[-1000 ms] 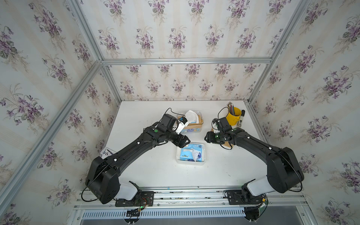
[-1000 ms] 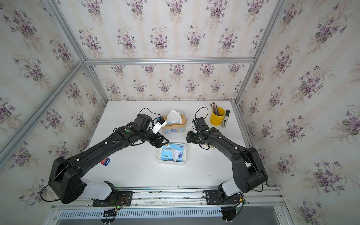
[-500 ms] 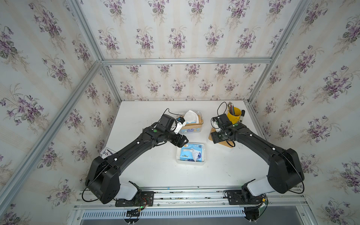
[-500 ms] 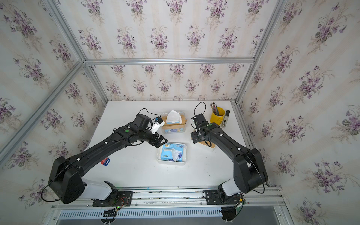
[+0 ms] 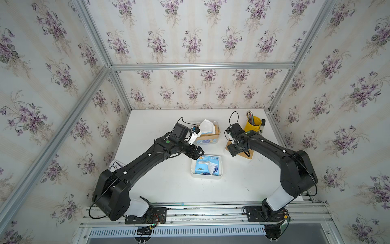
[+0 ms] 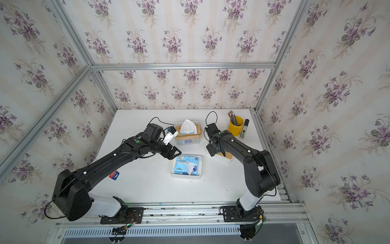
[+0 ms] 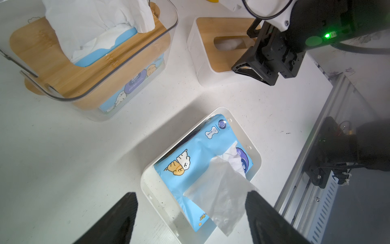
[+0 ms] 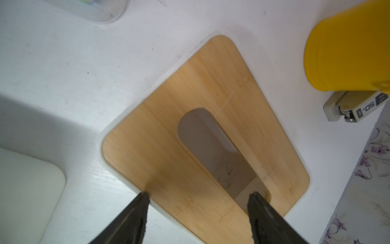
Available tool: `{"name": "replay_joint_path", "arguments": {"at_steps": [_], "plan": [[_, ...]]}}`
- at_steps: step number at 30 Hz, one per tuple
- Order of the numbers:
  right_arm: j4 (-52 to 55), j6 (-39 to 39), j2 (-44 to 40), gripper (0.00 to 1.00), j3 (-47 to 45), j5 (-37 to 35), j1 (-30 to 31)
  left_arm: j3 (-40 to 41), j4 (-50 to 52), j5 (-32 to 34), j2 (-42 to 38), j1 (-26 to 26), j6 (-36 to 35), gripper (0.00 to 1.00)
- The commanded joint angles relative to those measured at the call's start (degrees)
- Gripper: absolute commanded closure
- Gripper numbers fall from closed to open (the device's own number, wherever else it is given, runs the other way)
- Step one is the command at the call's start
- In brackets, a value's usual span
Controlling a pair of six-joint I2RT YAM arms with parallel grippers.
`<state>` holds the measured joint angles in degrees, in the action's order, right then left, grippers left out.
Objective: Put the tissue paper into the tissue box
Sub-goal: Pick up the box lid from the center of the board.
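Over bamboo lid [image 8: 168,126], right pincer [image 8: 198,196] agape

Left fingers [image 7: 124,211] and right fingers [image 8: 135,213] both spread wide, angled downward

You're looking into a booth whose walls [image 5: 211,88] wear cream striped wallpaper with purple flower sprigs. Aluminium bars [image 5: 200,66] frame its corners and edges. The white worktop [image 5: 168,190] is evenly lit, and a metal rail [image 5: 211,215] runs along its near edge.
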<state>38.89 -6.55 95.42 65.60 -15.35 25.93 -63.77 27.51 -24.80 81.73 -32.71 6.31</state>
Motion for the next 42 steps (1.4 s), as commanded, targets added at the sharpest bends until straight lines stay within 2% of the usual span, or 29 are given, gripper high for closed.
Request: {"name": "replay_joint_path", "arguments": {"at_steps": [1, 7, 11, 15, 22, 37, 42], "plan": [[1.83, -1.37, 1.91, 0.23, -0.38, 1.38, -0.03, -0.40, 0.08, -0.79, -0.26, 0.00, -1.03, 0.15], [2.02, -0.53, -0.91, 0.23, -0.27, 6.46, -0.01, -0.51, 0.24, -0.94, -0.25, 0.10, -1.18, 0.15], [1.47, -1.02, -2.71, 0.22, -0.03, 7.25, -0.01, -0.74, -0.01, -1.61, 0.22, 0.11, -1.12, 0.15], [1.58, -2.22, -0.30, 0.22, 0.27, 4.30, -0.41, -1.07, -0.01, -2.07, 0.69, 0.10, -1.02, 0.15], [-0.56, -4.75, 1.26, 0.21, 1.44, 3.15, -1.41, -1.00, 0.51, -2.19, 0.53, 0.10, -1.47, 0.16], [-1.17, -7.71, 5.25, 0.25, 0.67, 7.22, -3.26, -0.81, 0.35, -2.87, 1.04, 0.15, -1.82, 0.15], [-0.45, -7.84, 6.10, 0.31, -0.10, 9.25, -3.52, -0.50, 0.30, -2.97, 1.23, 0.10, -1.89, 0.15]]}}
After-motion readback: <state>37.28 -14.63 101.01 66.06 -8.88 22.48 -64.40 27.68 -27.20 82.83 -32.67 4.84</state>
